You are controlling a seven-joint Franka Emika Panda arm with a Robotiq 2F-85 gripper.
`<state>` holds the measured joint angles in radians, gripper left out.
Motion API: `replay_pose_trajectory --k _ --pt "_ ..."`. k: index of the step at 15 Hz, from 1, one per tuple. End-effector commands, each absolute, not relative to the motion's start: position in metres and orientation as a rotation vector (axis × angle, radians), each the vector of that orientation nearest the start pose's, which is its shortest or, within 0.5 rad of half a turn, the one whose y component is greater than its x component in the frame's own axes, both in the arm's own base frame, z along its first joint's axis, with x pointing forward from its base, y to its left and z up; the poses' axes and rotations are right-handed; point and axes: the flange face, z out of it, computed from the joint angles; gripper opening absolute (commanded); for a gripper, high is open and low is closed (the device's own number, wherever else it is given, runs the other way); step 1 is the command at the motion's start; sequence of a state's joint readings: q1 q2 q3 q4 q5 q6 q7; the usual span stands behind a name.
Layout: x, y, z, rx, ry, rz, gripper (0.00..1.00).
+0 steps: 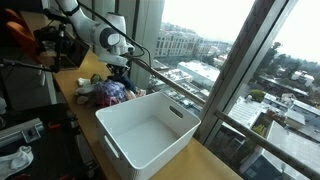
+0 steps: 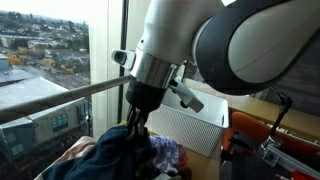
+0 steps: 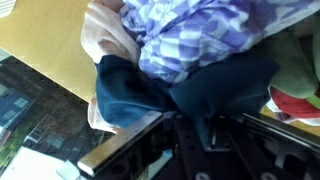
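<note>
Got the tool (image 3: 195, 125) nipped narrow on the dark blue cloth (image 3: 150, 95), down in the clothes pile (image 1: 108, 92) just far-left of the white bin (image 1: 170, 145) on the surface (image 1: 212, 160); pinch deep in that fold; lift slow and straight; watch for the plaid shirt (image 3: 200, 40) tagging along.

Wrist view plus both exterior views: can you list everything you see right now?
white bin: one, white, empty, on the table by the window
clothes heap: one, mixed colours, on the table behind the bin
dark blue cloth: one, navy, in the heap at the gripper
plaid cloth: one, purple and white, lying on the dark blue cloth
pale cloth: one, pinkish beige, beside the plaid cloth
table: one, tan wood, under everything
arm: one, white and grey, reaching down into the heap
gripper: one, dark, apparently pinching the dark blue cloth
</note>
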<state>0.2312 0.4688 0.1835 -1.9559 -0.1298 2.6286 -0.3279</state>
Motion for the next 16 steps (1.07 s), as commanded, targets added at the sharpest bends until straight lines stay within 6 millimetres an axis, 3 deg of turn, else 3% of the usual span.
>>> replay_pose_trajectory --k 1,4,7,12,16 --pt "0.589 0.242 0.308 -2.880 -1.224 -0.403 0.00" --pt "0.592 0.215 0.356 -2.900 -1.181 -0.483 0.02" --pt "0.600 0.166 0.410 -2.964 -1.089 -0.566 0.02" --pt "0.606 0.046 0.489 -3.103 -0.841 -0.685 0.02" --pt "0.591 -0.045 0.560 -3.183 -0.618 -0.812 0.02"
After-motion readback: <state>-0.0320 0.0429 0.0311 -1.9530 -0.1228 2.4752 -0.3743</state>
